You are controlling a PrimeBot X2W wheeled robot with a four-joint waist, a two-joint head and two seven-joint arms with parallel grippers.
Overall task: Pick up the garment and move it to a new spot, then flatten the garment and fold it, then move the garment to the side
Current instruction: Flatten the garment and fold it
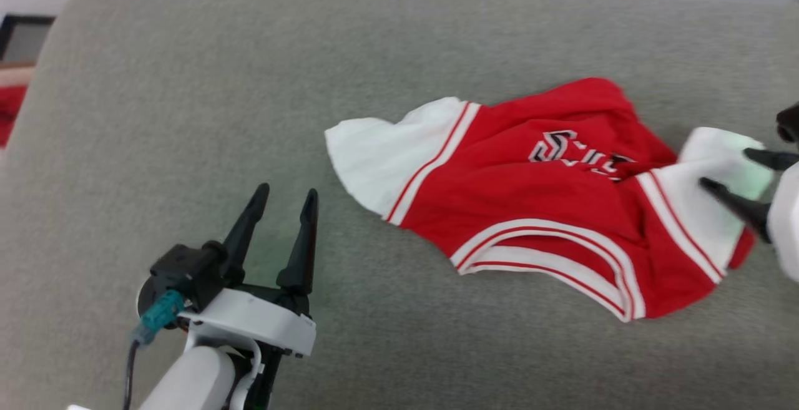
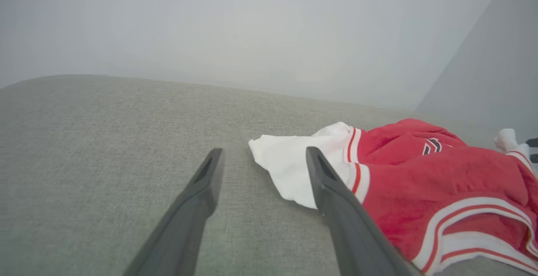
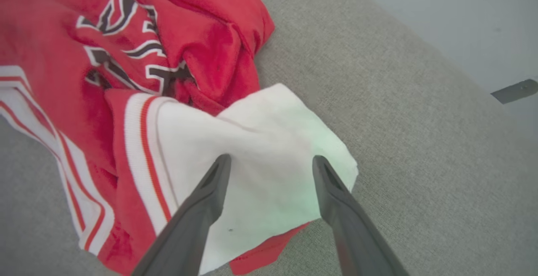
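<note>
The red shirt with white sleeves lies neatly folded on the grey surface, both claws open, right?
Not folded: the head view shows the garment rumpled and bunched. The rest holds: white sleeves, grey surface, left gripper and right gripper open.

Garment on the table, right of left gripper, under right gripper

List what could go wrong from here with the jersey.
1. The right pincer is open over one white sleeve. A grasp there alone could drag the garment into a tighter bunch.
2. The left pincer is open over the grey fabric surface, apart from the other sleeve, so flattening may start one-sided.
3. The chest lettering is creased, and folding now would probably trap those wrinkles.
</note>
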